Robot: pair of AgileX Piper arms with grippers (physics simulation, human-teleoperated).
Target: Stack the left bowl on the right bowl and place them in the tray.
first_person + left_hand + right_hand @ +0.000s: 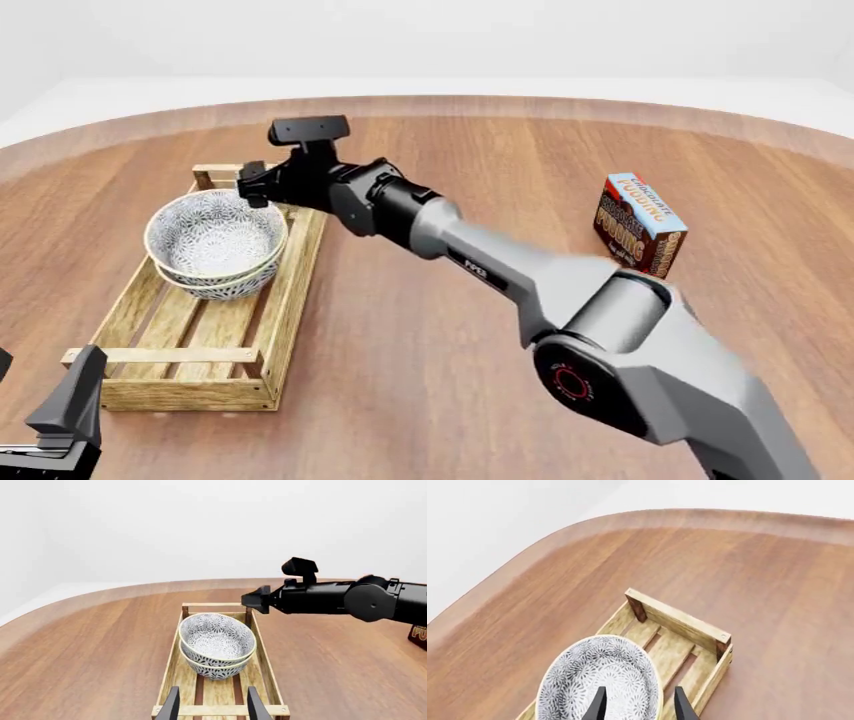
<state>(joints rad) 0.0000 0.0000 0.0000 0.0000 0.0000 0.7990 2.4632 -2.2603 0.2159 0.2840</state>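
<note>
Bowls nested, one inside the other: the upper bowl sits in the lower bowl, and both rest in the far half of the tray on the wooden surface. Front view catches the small printed box standing well off to the right, its lettering too blurred to read. Right end effector hangs over the tray's far right corner, just above the upper bowl's rim; its wrist view shows the two fingers apart with nothing between them. Left end effector hovers at the tray's near end, fingers likewise spread and empty, a detail only its own wrist camera gives, since the front view clips it at the bottom corner. Plenty of bare wood lies between tray and box, and the surface's curved far edge runs well behind the tray.
</note>
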